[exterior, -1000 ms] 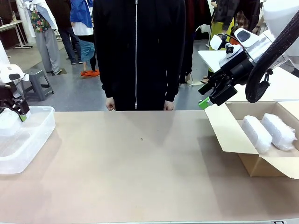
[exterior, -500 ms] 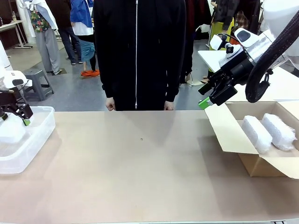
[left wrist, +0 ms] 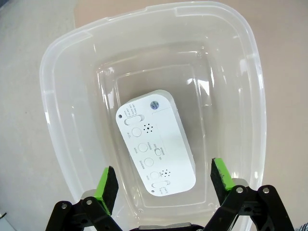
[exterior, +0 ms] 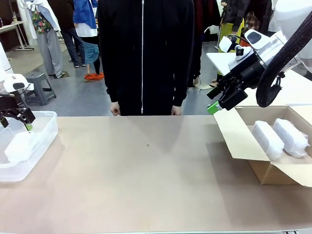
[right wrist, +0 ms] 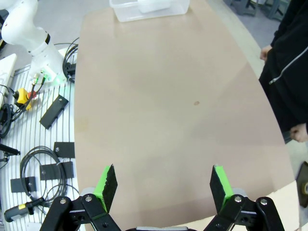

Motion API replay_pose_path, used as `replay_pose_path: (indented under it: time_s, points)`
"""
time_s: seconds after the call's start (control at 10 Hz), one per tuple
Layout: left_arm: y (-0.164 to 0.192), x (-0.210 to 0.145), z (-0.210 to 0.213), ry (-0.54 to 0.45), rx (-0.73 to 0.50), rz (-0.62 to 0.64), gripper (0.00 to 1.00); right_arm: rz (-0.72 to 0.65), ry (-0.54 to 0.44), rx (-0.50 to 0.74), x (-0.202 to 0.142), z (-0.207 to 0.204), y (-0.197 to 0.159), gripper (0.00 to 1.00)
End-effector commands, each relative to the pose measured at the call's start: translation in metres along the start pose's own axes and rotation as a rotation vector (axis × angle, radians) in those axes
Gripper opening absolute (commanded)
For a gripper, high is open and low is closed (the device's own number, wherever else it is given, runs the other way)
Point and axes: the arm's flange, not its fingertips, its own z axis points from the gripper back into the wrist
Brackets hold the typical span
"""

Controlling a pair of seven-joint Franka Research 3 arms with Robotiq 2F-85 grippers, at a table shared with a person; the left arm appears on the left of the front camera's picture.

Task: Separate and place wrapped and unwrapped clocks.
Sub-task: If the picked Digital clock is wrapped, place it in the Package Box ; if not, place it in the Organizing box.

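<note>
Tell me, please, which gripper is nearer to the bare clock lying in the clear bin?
Left. The left gripper hangs open directly above the bare clock in the clear bin, while the right gripper is across the table, beside the cardboard box.

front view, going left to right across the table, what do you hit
left end effector → clear plastic bin holding the bare clock → right end effector → cardboard box → two wrapped clocks
</note>
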Motion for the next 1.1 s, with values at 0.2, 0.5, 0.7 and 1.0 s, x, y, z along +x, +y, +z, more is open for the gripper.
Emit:
replay_pose_path:
  time_s: [0.2, 0.5, 0.7, 1.0]
  points:
    - [0.009, -0.008, 0.013, 0.019, -0.041, -0.003, 1.00, -0.002, 0.000, 0.010, 0.001, 0.000, -0.002, 1.00]
    - [0.000, -0.054, 0.062, 0.003, -0.038, -0.022, 1.00, -0.002, 0.000, 0.010, 0.001, 0.000, -0.002, 1.00]
    - [-0.001, -0.083, 0.091, 0.021, -0.056, -0.033, 1.00, -0.002, 0.000, 0.010, 0.001, 0.000, -0.002, 1.00]
    - [-0.011, -0.115, 0.113, 0.005, -0.027, -0.018, 1.00, -0.002, 0.000, 0.010, 0.001, 0.000, -0.002, 1.00]
